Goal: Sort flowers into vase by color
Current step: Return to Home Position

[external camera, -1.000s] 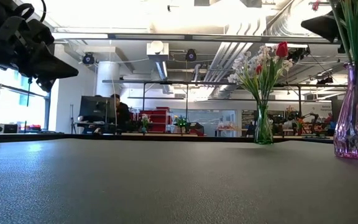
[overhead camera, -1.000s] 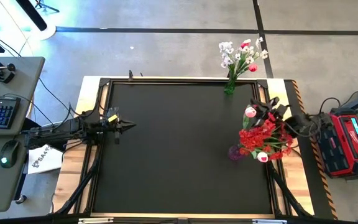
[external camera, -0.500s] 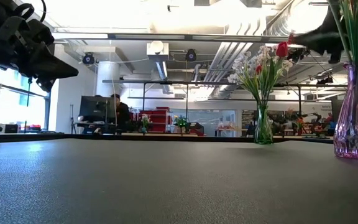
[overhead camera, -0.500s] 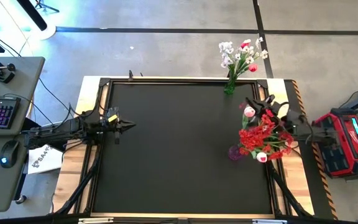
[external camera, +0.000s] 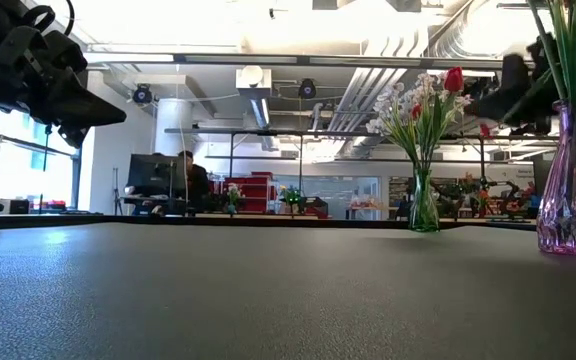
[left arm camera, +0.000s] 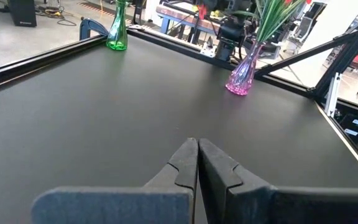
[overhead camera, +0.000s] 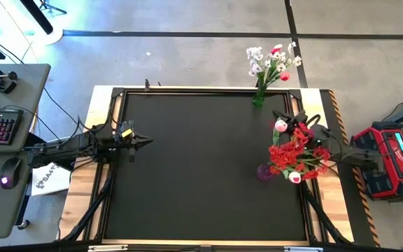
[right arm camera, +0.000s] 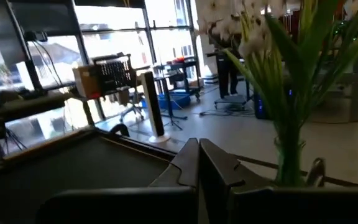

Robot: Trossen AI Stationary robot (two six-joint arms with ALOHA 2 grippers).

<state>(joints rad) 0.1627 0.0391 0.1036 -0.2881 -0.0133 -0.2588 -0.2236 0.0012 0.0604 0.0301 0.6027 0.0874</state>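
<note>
The table (overhead camera: 201, 175) is open through its middle; a green vase (overhead camera: 258, 99) at the far edge and a purple vase (overhead camera: 264, 171) toward the right block passage.

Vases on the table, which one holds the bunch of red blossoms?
The violet vase: the red blossoms spread above it, with pink tulips among them. The green vase holds mostly white sprigs instead.

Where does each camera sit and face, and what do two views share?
High view: overhead, looking straight down; table, left gripper, right gripper.
Low view: table height, facing the room; both grippers hang above.
Left wrist view: past its shut fingers toward violet vase.
Right wrist view: past its shut fingers toward green vase.
Shared: green vase in both wrist views.
</note>
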